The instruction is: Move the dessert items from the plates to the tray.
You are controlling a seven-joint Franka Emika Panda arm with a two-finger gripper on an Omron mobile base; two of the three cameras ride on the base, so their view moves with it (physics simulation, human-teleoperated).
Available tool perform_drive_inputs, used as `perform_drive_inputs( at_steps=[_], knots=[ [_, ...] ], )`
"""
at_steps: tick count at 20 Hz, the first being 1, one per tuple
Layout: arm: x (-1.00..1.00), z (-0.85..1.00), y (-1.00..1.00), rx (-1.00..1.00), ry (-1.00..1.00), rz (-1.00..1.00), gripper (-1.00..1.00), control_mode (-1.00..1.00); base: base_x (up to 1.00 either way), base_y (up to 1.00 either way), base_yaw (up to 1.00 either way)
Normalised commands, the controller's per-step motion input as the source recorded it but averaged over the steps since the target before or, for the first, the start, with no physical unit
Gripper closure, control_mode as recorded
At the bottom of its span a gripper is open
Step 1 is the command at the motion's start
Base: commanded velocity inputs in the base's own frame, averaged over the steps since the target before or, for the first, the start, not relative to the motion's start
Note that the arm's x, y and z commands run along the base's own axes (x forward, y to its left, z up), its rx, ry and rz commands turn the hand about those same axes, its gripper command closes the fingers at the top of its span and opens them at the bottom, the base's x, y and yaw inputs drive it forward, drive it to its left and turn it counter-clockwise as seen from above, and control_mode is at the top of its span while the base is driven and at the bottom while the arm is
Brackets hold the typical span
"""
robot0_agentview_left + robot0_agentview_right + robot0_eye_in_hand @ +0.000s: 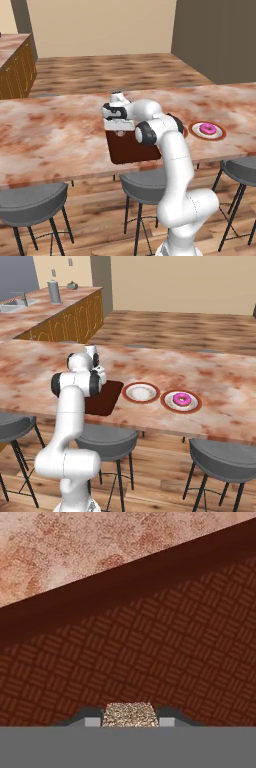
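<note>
My gripper [130, 720] is shut on the tiny pale tan lump [130, 713], which sits between the two fingertips [92, 722]. The hand hangs low over the far part of the dark brown tray [131, 150], whose cross-hatched floor [160, 647] lies just beneath; from the left base view the gripper [120, 132] points down at it. To the tray's right stand two white plates with reddish rims. The nearer plate [141, 392] is bare. The farther plate [169, 403] carries the pink-frosted donut [182, 399], also seen as the donut [208, 130].
The marbled pink countertop [55, 135] stretches wide to the left and behind the tray. Grey stools [32, 200] stand along the counter's near edge. A back counter with a sink and a metal canister [53, 291] lies far off.
</note>
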Motion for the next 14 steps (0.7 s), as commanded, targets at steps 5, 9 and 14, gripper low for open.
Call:
perform_drive_inputs(
  at_steps=[5, 9, 14],
  knots=[
    [0.0, 0.11, 0.01, -0.02, 0.0, 0.0, -1.0, -1.0, 0.0, 0.0, 0.0],
    [0.0, 0.59, 0.0, -0.01, 0.04, 0.0, -1.0, -1.0, 0.0, 0.0, 0.0],
    [0.0, 0.91, -0.04, 0.0, 0.16, -0.01, -1.0, -1.0, 0.0, 0.0, 0.0]
  ],
)
